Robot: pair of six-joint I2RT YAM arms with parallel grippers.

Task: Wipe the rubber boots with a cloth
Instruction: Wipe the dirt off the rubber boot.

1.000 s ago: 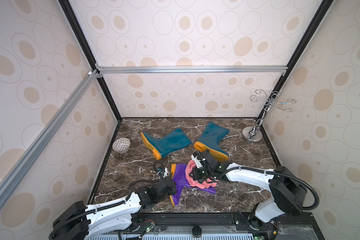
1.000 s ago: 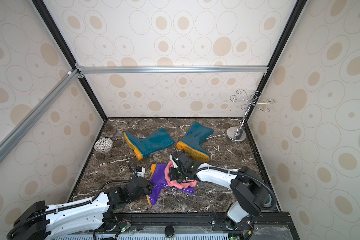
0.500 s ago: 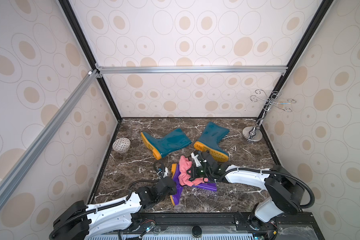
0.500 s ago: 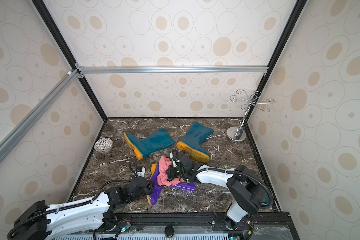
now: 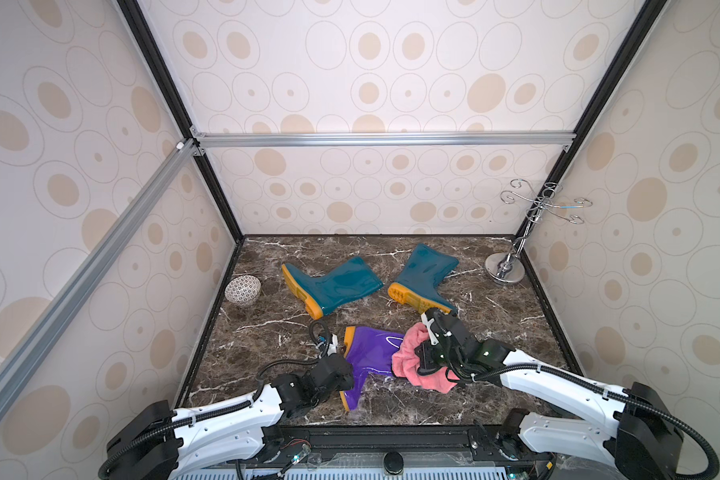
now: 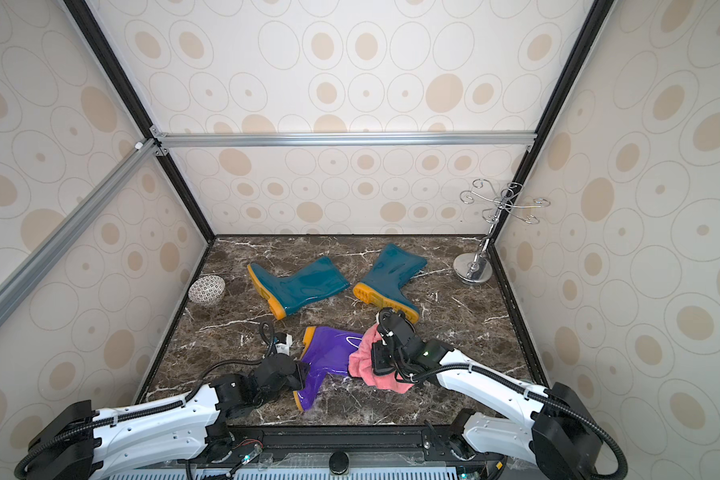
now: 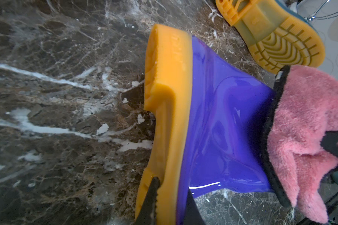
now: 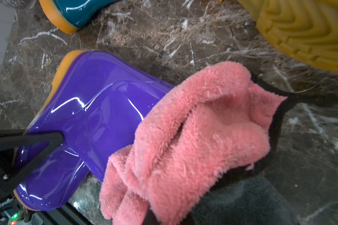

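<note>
Purple boot (image 5: 371, 353) on marble floor (image 5: 495, 332); left fingers (image 7: 150, 202) pinch sole (image 7: 168, 97), right fingers (image 7: 326, 141) clamp cloth (image 5: 408, 357).

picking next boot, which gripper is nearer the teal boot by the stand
Right. The right gripper, shut on the cloth, is just beside that teal boot's sole; the left gripper clamps the purple boot.

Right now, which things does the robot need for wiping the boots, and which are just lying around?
For the job:
- purple boot
- teal boots
- pink cloth

Just lying about:
- patterned bowl
- shiny metal stand
</note>
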